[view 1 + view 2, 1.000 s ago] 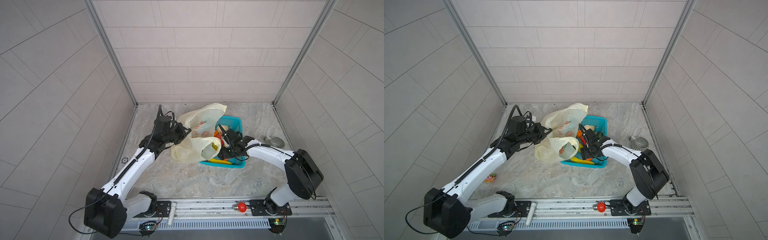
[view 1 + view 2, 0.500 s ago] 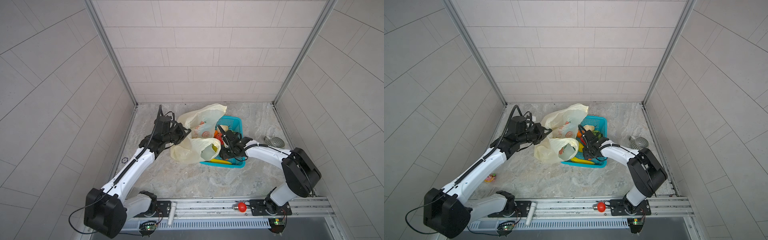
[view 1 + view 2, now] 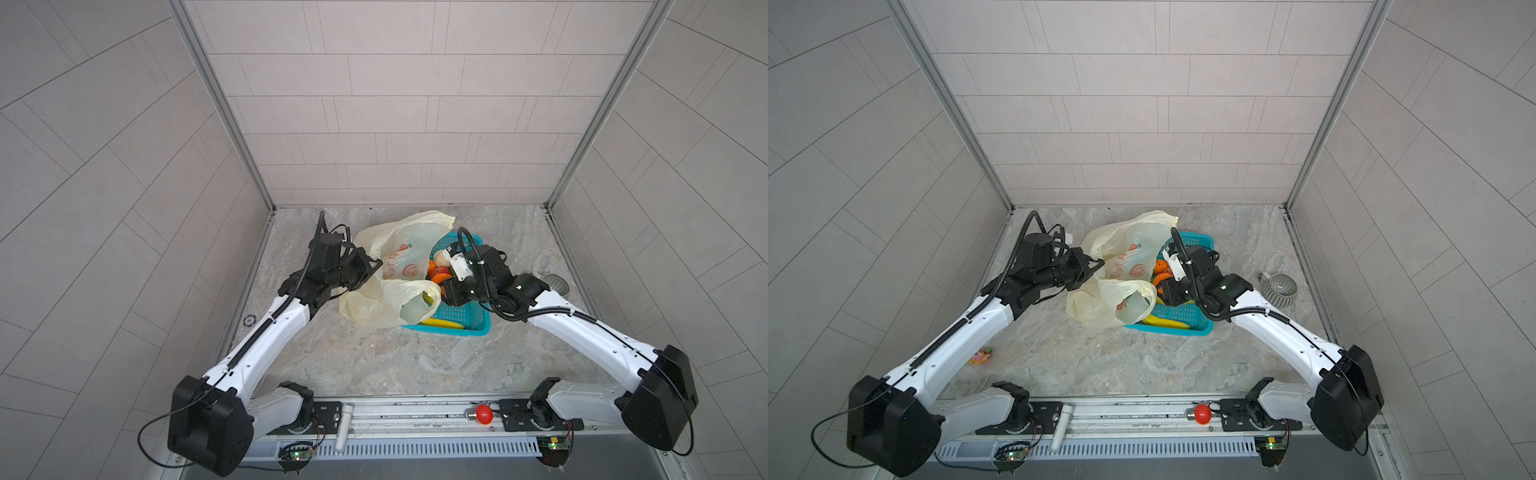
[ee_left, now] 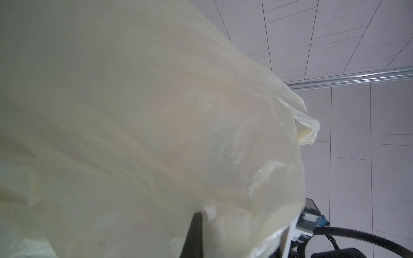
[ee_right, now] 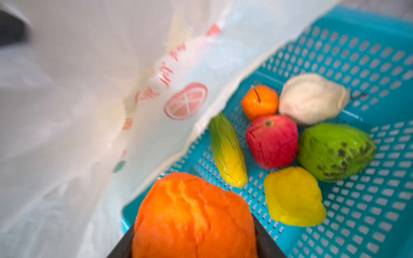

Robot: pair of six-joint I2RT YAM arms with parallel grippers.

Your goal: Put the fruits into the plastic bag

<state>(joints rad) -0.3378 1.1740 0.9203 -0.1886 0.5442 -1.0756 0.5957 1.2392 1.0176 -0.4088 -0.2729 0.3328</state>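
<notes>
Fruit (image 5: pixel 194 214), large and orange, sits pinched between right jaws over basket (image 5: pixel 357 55).

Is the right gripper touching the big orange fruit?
Touching. The right wrist view shows the big orange fruit wedged in the right gripper, with both dark fingers pressed against its sides and no gap.

Even soft light, wrist views blurred

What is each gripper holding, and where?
The left gripper pinches the plastic bag at its side edge; the right gripper clamps the big orange fruit across its sides.
</notes>
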